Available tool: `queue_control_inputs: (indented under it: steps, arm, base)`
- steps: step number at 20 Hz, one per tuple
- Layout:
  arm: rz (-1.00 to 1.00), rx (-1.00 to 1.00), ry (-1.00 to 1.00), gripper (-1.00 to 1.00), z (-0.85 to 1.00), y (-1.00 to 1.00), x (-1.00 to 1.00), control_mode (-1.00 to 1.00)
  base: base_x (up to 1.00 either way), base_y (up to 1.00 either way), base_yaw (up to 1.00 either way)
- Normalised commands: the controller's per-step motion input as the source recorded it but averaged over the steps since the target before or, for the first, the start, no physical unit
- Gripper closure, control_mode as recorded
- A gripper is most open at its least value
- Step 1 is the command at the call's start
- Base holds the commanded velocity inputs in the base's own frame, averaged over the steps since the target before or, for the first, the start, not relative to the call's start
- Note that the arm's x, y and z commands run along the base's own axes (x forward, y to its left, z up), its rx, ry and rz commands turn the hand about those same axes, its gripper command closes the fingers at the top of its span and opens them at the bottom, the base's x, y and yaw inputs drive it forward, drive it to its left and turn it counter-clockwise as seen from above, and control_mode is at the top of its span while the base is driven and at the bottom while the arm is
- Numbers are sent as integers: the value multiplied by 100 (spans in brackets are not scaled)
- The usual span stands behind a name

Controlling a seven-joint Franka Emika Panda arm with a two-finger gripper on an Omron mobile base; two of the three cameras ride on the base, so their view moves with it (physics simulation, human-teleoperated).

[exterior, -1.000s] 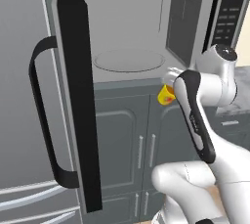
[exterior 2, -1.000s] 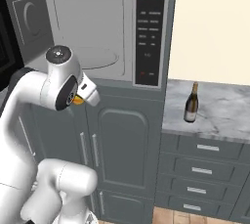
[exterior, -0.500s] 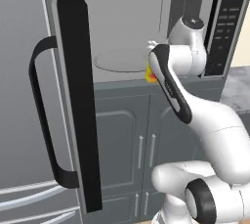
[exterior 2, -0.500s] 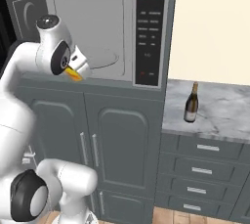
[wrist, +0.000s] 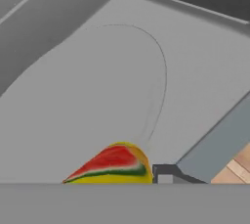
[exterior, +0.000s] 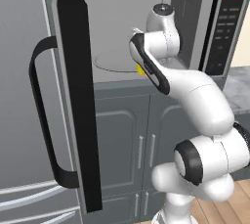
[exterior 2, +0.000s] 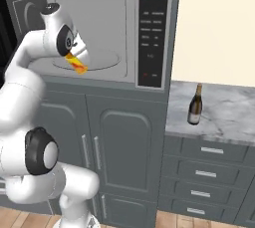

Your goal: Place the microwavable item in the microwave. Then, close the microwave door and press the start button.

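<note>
One yellow cup [wrist: 113,165] with red and green marks.

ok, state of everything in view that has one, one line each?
microwave door: swung wide open.
microwave: cavity open, clock lit.
yellow cup: tilted at the gripper, over the turntable's front edge.
turntable: bare.
gripper: at the cup; grip unclear.
wine bottle: upright on the counter.

One microwave [exterior 2: 104,28], one open microwave door [exterior: 75,96], one yellow cup [exterior 2: 76,64], one wine bottle [exterior 2: 195,105], one fridge [exterior: 24,120].
</note>
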Motion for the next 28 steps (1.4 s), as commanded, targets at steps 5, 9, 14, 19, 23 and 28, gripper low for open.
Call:
queue_control_inputs:
  steps: [5, 9, 14, 19, 23, 28]
  arm:
    - [-7, 2, 1, 100, 6, 20, 38, -100]
    - [-10, 2, 0, 100, -1, 28, 28, -100]
    - [-11, 1, 0, 100, -15, 7, 45, -100]
    - [-1, 0, 0, -100, -41, 0, 0, -100]
    - [0, 0, 0, -100, -11, -4, 4, -100]
    - [0, 1, -24, -100, 19, -24, -3, -100]
  base:
    - [0, 0, 0]
    - [0, 0, 0]
    - [0, 0, 0]
    - [0, 0, 0]
    - [0, 0, 0]
    - [0, 0, 0]
